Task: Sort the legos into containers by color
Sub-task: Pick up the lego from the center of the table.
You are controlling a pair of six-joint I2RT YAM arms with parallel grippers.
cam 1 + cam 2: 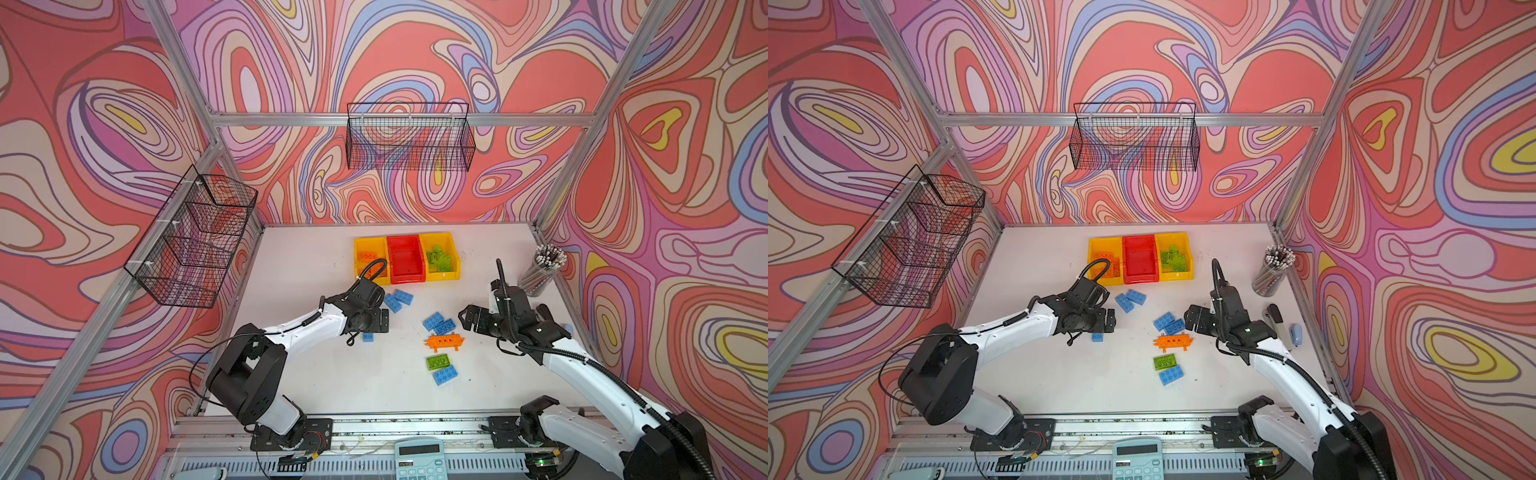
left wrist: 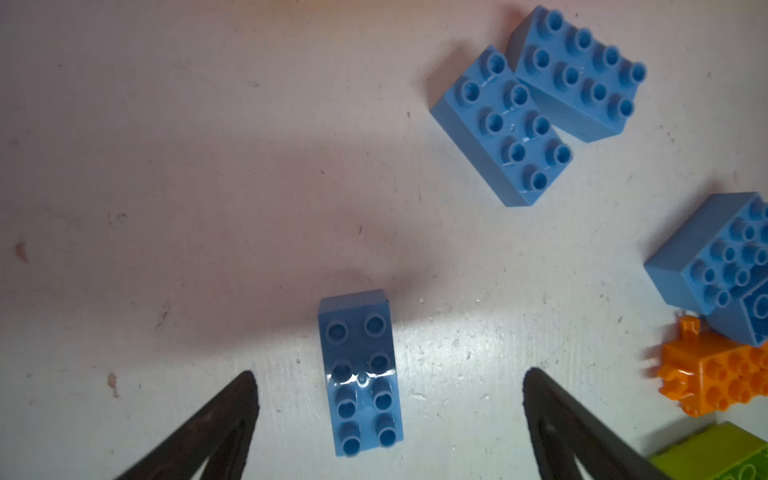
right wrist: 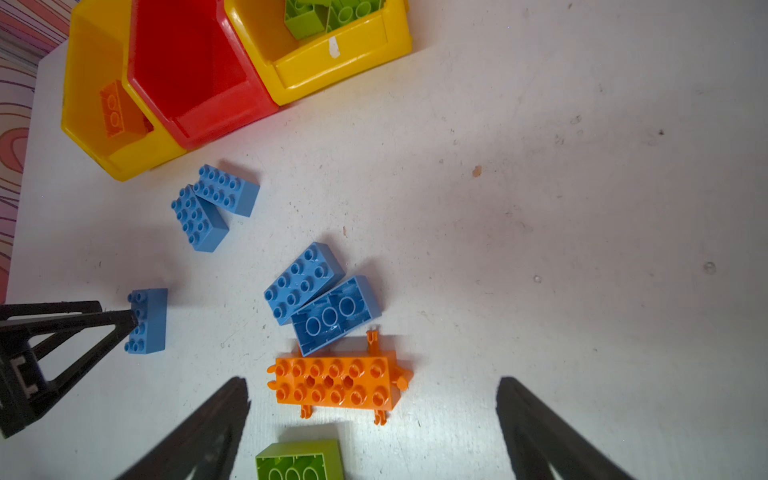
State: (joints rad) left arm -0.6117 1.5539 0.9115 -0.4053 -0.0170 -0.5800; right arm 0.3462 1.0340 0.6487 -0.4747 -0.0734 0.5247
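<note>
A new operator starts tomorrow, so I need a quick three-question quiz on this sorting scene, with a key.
1. True or false: the red bin holds blue bricks.
2. Which bricks lie in the yellow bin on the robot's right? A orange, B green, C blue.
3. Fill in: in its wrist view the open left gripper has a lone ___ brick between its jaws.
Key: 1 false; 2 B; 3 blue.
</note>
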